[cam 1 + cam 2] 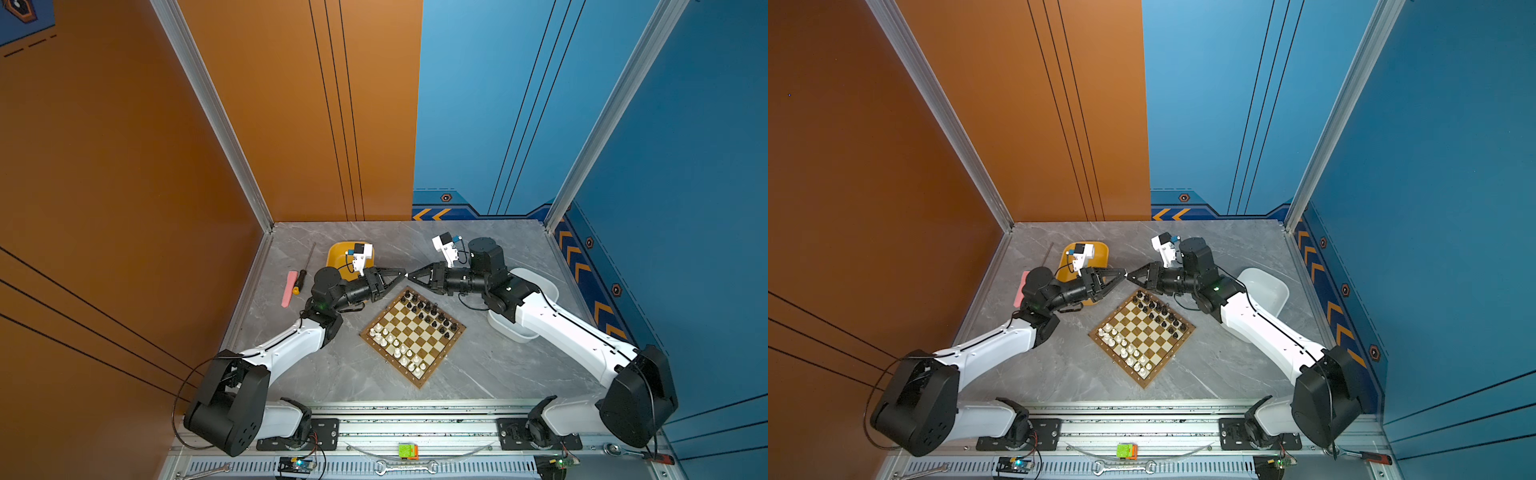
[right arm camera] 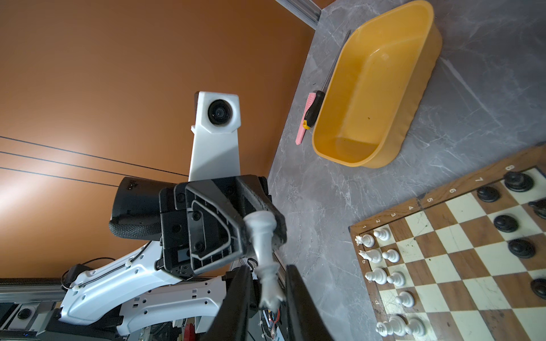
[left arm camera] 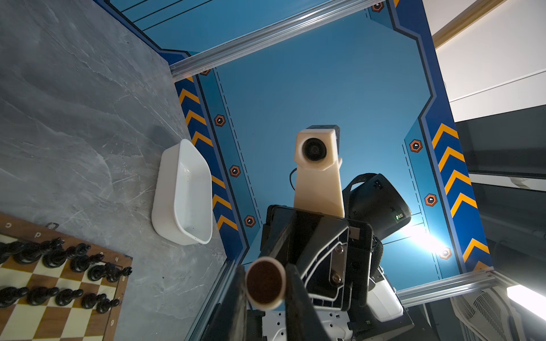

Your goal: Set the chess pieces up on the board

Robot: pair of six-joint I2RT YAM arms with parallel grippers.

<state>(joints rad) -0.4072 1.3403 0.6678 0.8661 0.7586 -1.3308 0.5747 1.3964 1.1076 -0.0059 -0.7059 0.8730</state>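
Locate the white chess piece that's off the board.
The white piece is in the air between the gripper tips, base in the left gripper, crown at the right gripper, just past the far corner of the board in both top views.

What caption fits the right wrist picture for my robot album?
Left fingers hold a white chess piece by its base, crown between the right fingers, near the board.

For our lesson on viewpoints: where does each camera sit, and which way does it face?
Both top views: high over the arm bases, looking down at the board; left arm and right arm show.
Left wrist: on the left arm, facing the white tray; left fingers show.
Right wrist: on the right arm, facing the yellow tray; right fingers show.
Shared: both wrist views show the white chess piece.
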